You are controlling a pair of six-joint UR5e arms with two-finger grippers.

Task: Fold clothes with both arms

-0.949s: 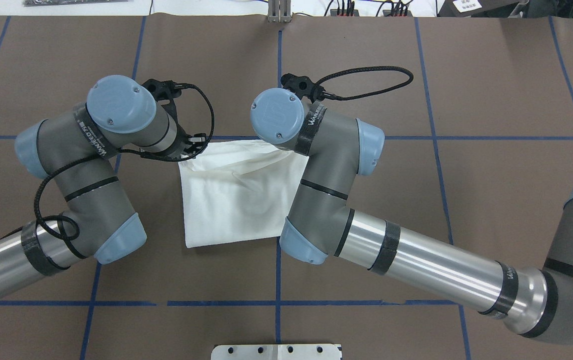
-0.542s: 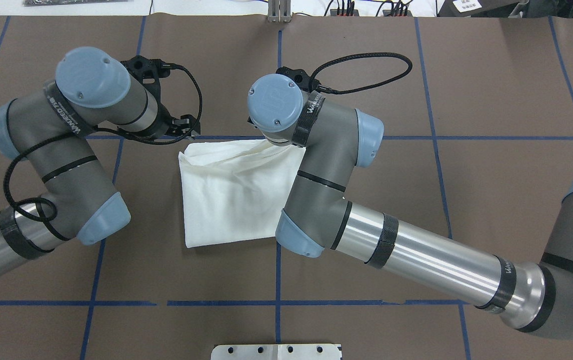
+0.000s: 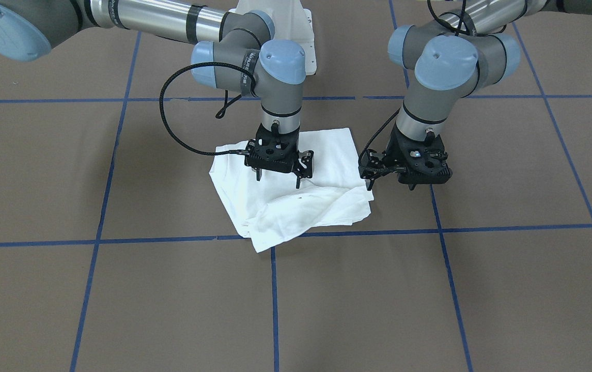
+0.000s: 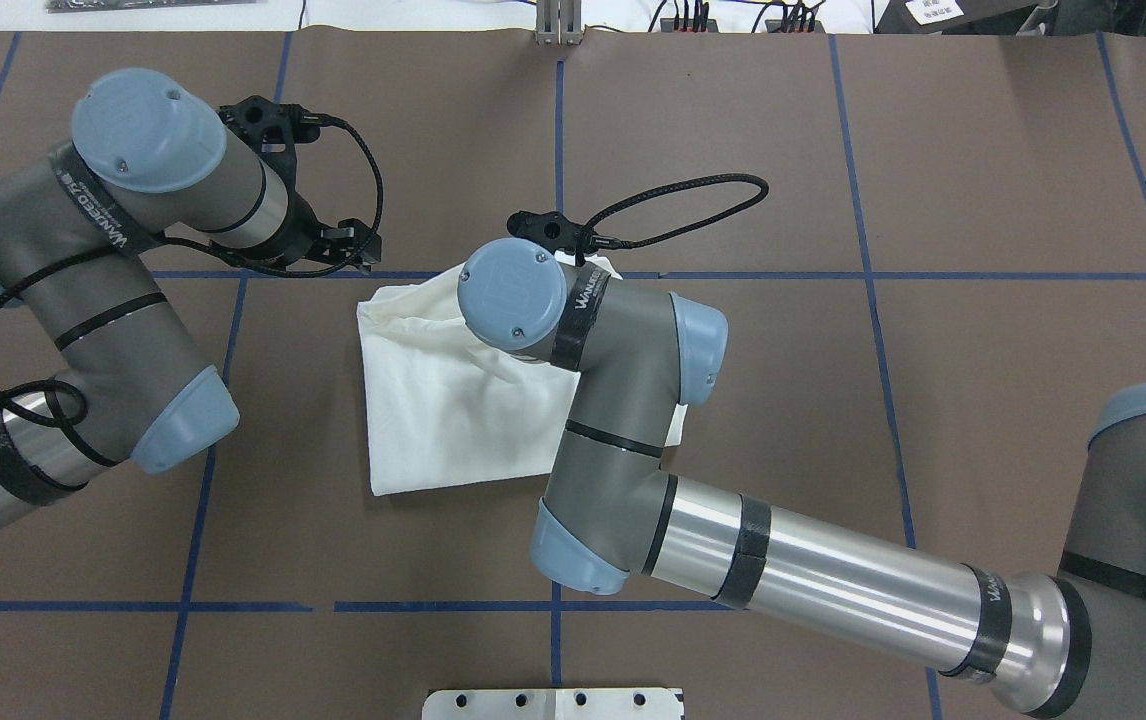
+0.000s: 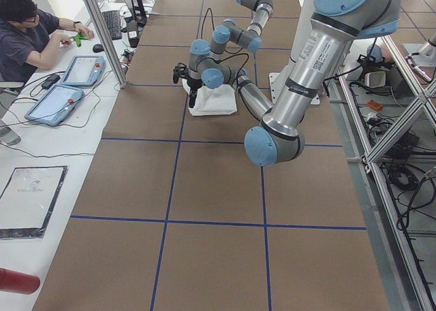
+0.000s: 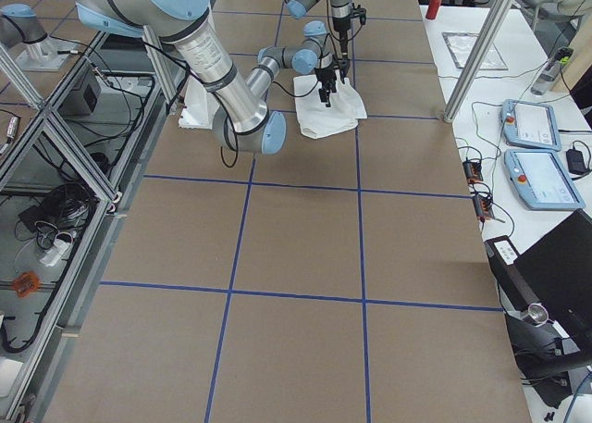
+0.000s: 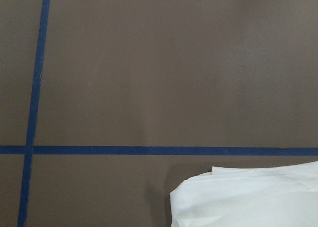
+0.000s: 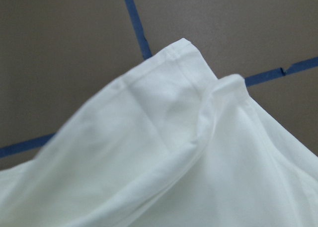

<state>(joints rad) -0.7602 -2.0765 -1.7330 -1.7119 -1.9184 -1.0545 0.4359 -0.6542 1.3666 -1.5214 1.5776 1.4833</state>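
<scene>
Moved: right arm (image 4: 623, 400) swings in over shirt (image 4: 433, 400); left arm (image 4: 103, 290) backs off.
Jaws: both pairs apart, empty.

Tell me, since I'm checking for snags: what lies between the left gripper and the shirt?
Only bare table crossed by one blue tape line separates the left gripper from the shirt. The overhead and left wrist views show this.
</scene>
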